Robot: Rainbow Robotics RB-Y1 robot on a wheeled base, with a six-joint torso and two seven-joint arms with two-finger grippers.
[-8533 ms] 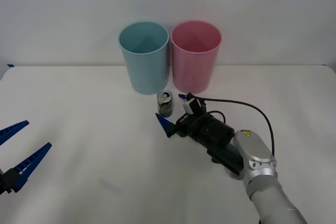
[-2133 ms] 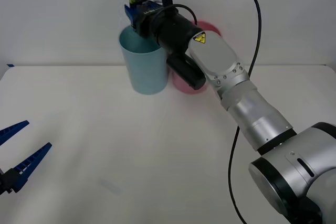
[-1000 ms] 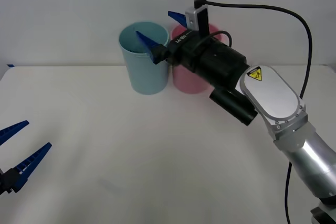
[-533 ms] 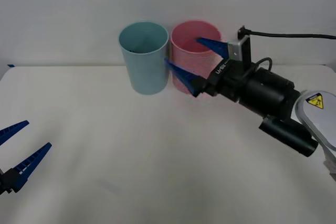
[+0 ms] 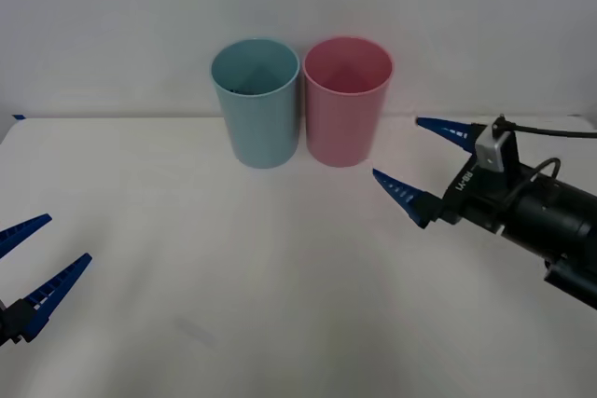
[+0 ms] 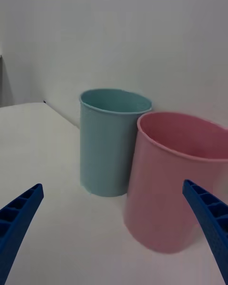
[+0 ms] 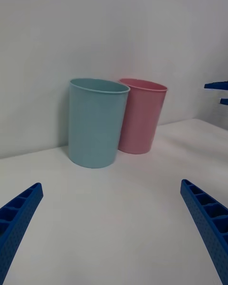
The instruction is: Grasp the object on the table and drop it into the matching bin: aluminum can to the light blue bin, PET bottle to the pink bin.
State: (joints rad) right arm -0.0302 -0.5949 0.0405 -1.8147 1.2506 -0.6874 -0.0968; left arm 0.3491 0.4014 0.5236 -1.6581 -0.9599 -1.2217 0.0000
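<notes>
The right end effector (image 5: 424, 167) hangs above the wide, flat white counter (image 5: 233, 277) on the robot's right side, its blue ribbed fingers (image 5: 403, 197) spread wide with nothing between them, pointing toward the two bins and standing apart from both. The tall round light blue plastic bin (image 5: 256, 102) stands upright at the far side of the counter, with the tall round pink plastic bin (image 5: 347, 100) of the same shape just beside it, on its right; whether their walls touch cannot be told. The aluminium can cannot be made out anywhere on the counter, and the inside of the light blue bin is too dim to tell what it holds. The left end effector (image 5: 23, 267) is held well above the counter at the near left edge, its fingers also wide apart and empty.
</notes>
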